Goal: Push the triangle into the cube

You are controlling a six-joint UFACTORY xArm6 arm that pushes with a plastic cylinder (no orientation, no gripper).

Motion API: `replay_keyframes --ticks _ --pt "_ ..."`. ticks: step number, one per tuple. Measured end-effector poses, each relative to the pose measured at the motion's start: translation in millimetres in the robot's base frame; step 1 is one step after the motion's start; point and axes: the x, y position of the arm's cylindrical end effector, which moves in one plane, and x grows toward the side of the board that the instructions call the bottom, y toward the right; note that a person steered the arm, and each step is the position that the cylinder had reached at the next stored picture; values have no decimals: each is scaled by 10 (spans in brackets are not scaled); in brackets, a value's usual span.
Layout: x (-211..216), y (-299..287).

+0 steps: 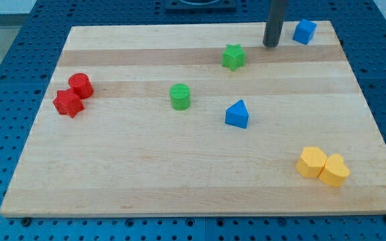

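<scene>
A blue triangle (237,114) lies a little right of the board's middle. A blue cube (305,31) sits near the view's top right corner of the board. My tip (271,45) rests on the board just left of the blue cube, a small gap apart, and well above and to the right of the triangle. The dark rod rises from it out of the view's top.
A green star (233,57) lies left of my tip. A green cylinder (179,96) is near the middle. A red cylinder (81,85) and red star (68,103) touch at the left. Two yellow blocks (322,166) sit at bottom right. The wooden board (146,174) has blue pegboard around it.
</scene>
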Motion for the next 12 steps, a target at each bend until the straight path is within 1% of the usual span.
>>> replay_keyframes --ticks 1,2,4,6,7,8,12 --pt "373 -35" --pt "609 -354" --pt "1151 -1166" --pt "1846 -1699" --pt "1945 -1629" --pt "1950 -1398" --pt "1868 -631"
